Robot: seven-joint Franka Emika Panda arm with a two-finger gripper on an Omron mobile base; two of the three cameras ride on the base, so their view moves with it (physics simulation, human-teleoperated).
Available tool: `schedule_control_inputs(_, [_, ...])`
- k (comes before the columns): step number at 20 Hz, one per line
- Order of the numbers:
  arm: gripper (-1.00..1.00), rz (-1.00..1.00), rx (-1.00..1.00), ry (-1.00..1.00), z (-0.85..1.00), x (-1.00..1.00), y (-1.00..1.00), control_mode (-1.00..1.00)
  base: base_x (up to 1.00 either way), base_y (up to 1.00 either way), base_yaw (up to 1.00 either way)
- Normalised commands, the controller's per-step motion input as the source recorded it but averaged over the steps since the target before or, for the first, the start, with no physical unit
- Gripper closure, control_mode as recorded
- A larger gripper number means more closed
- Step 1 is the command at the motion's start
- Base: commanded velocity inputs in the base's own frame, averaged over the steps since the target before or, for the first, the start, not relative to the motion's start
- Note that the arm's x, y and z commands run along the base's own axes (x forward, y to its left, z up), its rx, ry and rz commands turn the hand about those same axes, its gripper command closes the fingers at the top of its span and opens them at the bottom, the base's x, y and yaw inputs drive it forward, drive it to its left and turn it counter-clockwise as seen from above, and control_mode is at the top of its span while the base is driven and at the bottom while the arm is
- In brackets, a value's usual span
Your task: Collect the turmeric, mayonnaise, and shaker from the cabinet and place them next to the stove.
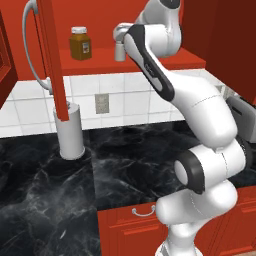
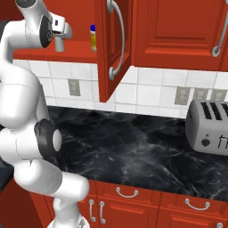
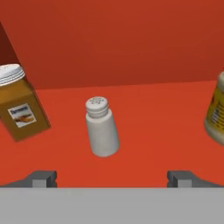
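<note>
Nothing is collected yet: your gripper [image 3: 112,177] hangs before the cabinet [image 1: 165,59] shelf with jaws wide apart and empty. The shaker [image 3: 101,127] stands centred just ahead of the fingertips, the turmeric [image 3: 19,105] to its left, the mayonnaise [image 3: 216,111] to its right (partly cut off). All three remain on the shelf; every transfer to the stove is outstanding.
</note>
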Motion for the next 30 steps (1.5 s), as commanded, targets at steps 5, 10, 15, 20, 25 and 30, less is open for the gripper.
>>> schedule_control_inputs(5, [-1.00, 0.00, -0.05, -0.02, -0.07, 0.13, 0.09, -1.00, 0.00, 0.00, 0.00])
schedule_control_inputs(10, [-1.00, 0.00, -0.05, -0.16, -0.19, 0.13, 0.08, -1.00, 0.00, 0.00, 0.00])
schedule_control_inputs(15, [-1.00, 0.01, -0.04, -0.17, -0.32, 0.11, 0.06, -1.00, 0.00, 0.00, 0.00])
schedule_control_inputs(20, [-1.00, 0.01, 0.00, -0.10, -0.40, 0.12, 0.01, -1.00, 0.00, 0.00, 0.00])
schedule_control_inputs(25, [-1.00, 0.00, 0.00, -0.04, -0.13, 0.06, 0.00, -1.00, 0.00, 0.00, 0.00])
schedule_control_inputs(30, [-1.00, 0.00, 0.00, 0.00, 0.04, 0.02, 0.02, -1.00, 0.00, 0.00, 0.00])
